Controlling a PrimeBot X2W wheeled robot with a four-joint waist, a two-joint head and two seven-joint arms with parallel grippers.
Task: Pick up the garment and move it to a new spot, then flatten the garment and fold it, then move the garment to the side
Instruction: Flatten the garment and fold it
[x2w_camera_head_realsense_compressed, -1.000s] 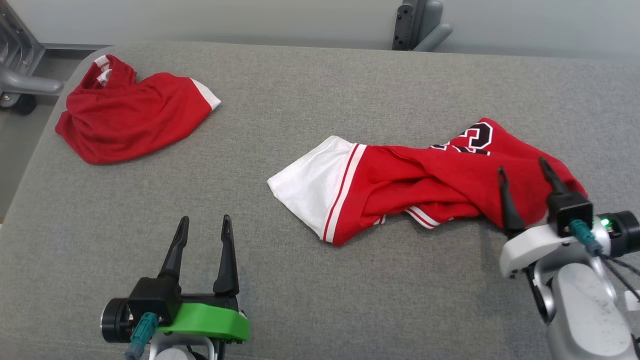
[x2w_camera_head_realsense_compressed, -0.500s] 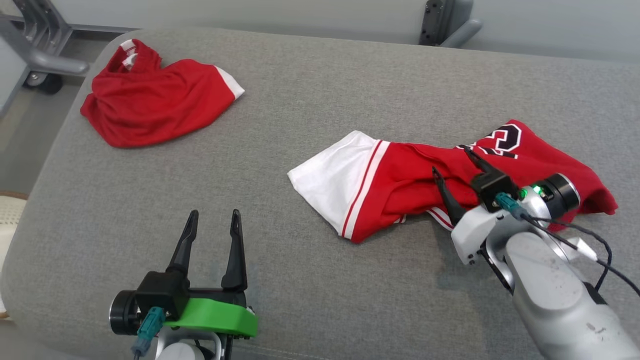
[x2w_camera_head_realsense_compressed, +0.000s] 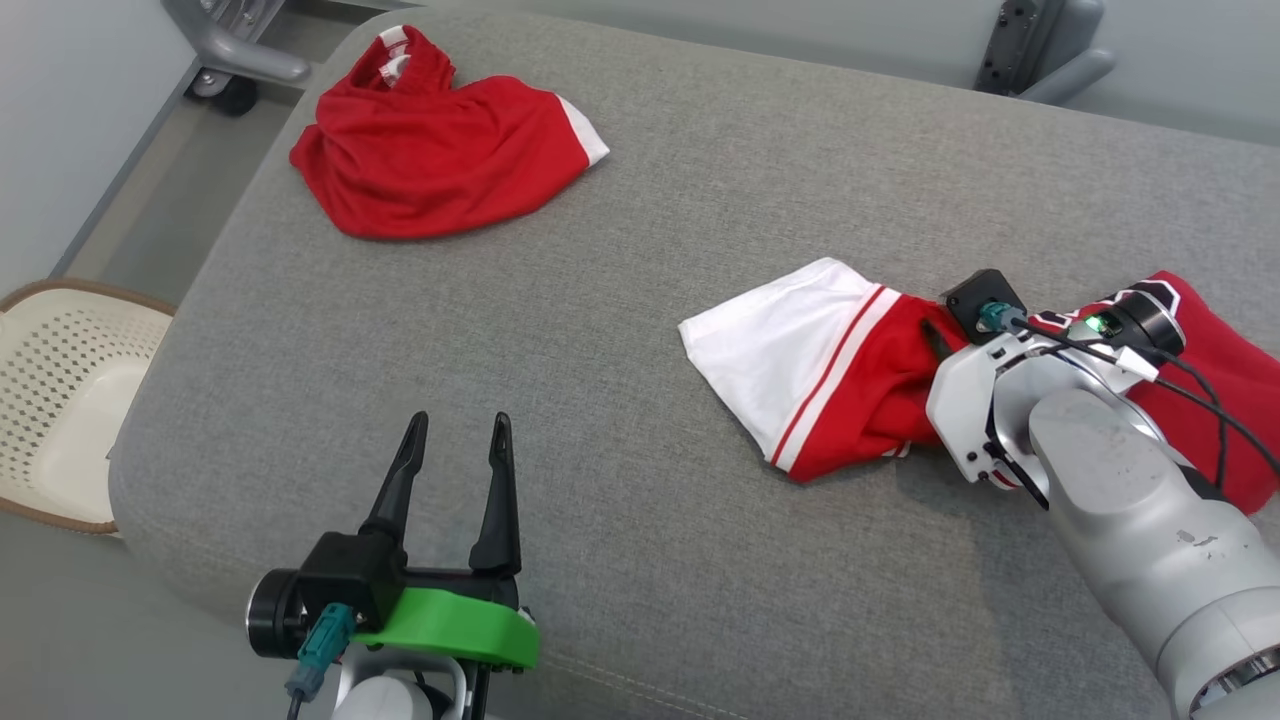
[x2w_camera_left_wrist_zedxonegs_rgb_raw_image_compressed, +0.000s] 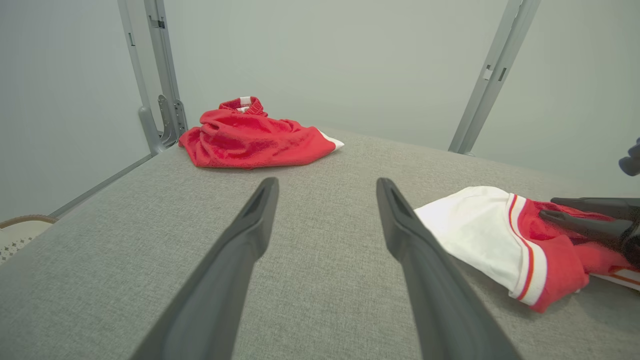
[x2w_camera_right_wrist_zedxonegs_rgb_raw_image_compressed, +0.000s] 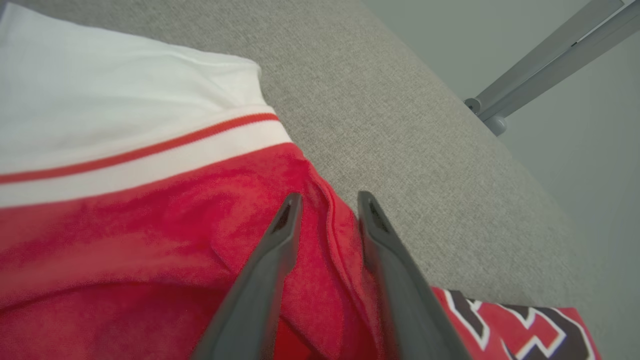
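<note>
Over at the counter's (x2w_camera_head_realsense_compressed: 700, 180) right end, the garment (x2w_camera_head_realsense_compressed: 830, 370) was seen crumpled, with the right gripper (x2w_camera_right_wrist_zedxonegs_rgb_raw_image_compressed: 330, 197) set narrow astride a red fold, presumably for the pickup; a pinch couldn't be confirmed tbh. The left gripper (x2w_camera_head_realsense_compressed: 459, 420) was held wide at the counter's front.

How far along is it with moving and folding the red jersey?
Done: nothing; the jersey lies crumpled on the grey cushion. In hand: the right gripper straddles a red fold, jaws not yet shut. The left gripper hovers open. Left: lifting, moving, flattening, folding, setting aside.
</note>
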